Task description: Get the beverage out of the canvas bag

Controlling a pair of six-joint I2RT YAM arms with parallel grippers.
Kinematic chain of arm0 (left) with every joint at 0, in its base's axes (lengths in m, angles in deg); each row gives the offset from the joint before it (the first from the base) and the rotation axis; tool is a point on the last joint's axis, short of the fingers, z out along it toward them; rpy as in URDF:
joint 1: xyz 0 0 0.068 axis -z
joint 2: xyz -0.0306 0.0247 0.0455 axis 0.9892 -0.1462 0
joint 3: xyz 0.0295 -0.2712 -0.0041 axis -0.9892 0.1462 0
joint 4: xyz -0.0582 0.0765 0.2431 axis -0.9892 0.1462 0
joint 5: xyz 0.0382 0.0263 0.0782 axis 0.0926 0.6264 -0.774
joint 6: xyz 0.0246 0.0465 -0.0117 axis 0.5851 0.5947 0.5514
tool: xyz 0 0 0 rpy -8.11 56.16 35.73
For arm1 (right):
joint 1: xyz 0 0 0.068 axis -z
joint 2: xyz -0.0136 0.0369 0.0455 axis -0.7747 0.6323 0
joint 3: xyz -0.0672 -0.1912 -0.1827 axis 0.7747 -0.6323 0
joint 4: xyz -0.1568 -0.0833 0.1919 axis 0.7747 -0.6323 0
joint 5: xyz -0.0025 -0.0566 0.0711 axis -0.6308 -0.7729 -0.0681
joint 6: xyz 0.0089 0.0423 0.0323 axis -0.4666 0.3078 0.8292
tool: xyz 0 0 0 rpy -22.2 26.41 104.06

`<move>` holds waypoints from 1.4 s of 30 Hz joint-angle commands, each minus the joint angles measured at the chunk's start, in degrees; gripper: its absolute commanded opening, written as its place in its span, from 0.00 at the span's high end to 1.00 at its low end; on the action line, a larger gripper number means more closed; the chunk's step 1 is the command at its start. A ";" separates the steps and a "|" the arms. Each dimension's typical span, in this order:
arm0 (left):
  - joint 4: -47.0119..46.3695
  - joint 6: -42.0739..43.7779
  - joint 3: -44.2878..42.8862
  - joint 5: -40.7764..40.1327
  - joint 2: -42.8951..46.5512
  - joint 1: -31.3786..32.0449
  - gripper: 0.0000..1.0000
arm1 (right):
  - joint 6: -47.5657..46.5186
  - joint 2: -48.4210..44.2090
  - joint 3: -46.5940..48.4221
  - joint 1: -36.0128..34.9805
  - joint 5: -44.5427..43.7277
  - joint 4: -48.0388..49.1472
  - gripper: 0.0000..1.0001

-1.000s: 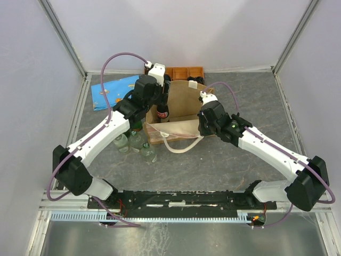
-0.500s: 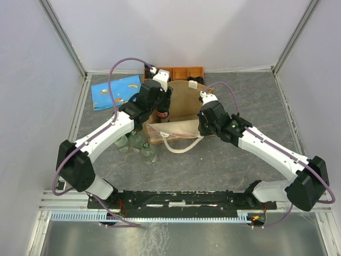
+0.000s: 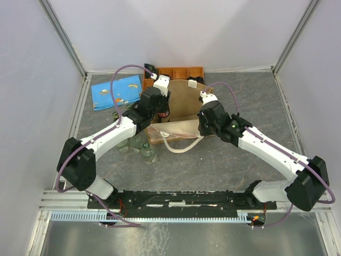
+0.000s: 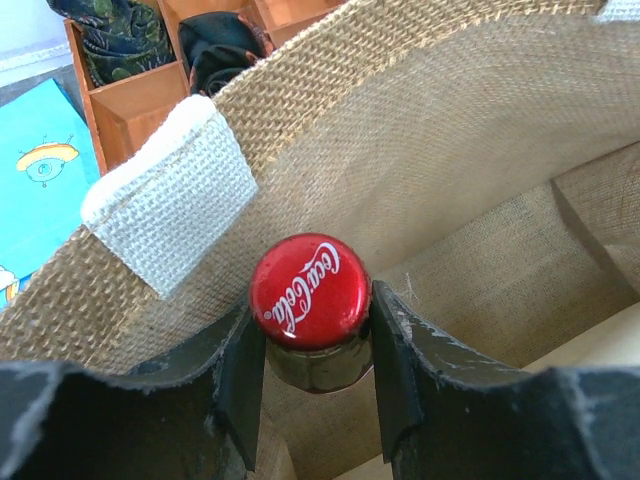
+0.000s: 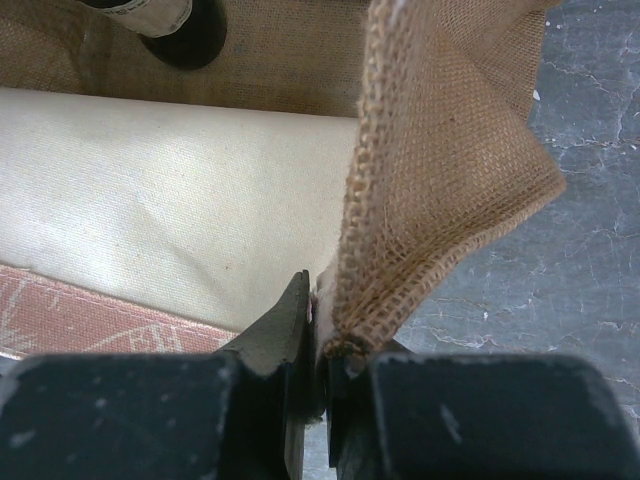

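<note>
The tan canvas bag (image 3: 184, 101) stands open mid-table, with a cream handle (image 3: 181, 147) hanging at its front. My left gripper (image 3: 163, 105) reaches into its left side. It is shut on the neck of a dark cola bottle with a red cap (image 4: 309, 290), one finger on each side (image 4: 312, 345). The bottle is inside the bag, near the woven wall (image 4: 450, 150) and a white handle patch (image 4: 175, 190). My right gripper (image 3: 202, 125) is shut on the bag's right rim (image 5: 440, 170), pinched between the fingers (image 5: 325, 350). The bottle's base (image 5: 170, 25) shows inside.
Several clear glass bottles (image 3: 136, 143) stand on the table just left of the bag, under my left forearm. An orange compartmented tray (image 3: 184, 71) sits behind the bag. A flat blue patterned pouch (image 3: 116, 90) lies at the back left.
My left wrist has moved down into the bag's opening and the gripper has closed on the bottle. The bottle now stands about as high in the bag as before. The right arm has not moved.
</note>
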State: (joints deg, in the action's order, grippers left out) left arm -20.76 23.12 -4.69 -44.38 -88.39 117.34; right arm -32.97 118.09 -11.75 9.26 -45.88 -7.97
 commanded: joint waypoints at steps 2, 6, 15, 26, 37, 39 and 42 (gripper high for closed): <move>-5.97 1.59 0.25 2.03 1.33 0.07 0.95 | -0.54 -1.07 1.01 -0.29 -0.54 2.20 0.86; -7.34 3.00 -0.43 3.54 4.95 0.07 0.97 | -0.87 -1.27 1.08 -0.29 -0.82 1.98 0.86; -7.39 9.77 -6.88 1.51 15.49 0.57 0.97 | -0.98 -1.26 0.90 -0.31 -0.96 2.23 0.87; -6.87 10.95 -7.91 0.28 26.82 0.96 0.97 | 1.12 -1.16 1.08 -0.23 -7.80 2.42 1.00; 1.19 13.20 -8.35 -4.43 32.25 1.21 0.97 | 11.36 -4.56 -1.20 -0.23 -26.13 2.33 1.00; 1.60 13.67 -8.22 -4.61 32.99 1.19 0.97 | 13.63 -5.10 -1.36 -0.30 -29.18 1.56 1.00; 0.83 14.13 -7.83 -3.80 33.80 1.17 0.97 | 15.93 -5.41 -1.70 -0.29 -33.20 0.86 1.00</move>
State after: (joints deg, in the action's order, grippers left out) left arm -10.46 32.54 -8.03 -45.97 -58.80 118.69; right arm -21.38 115.05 -13.54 8.54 -65.36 -8.10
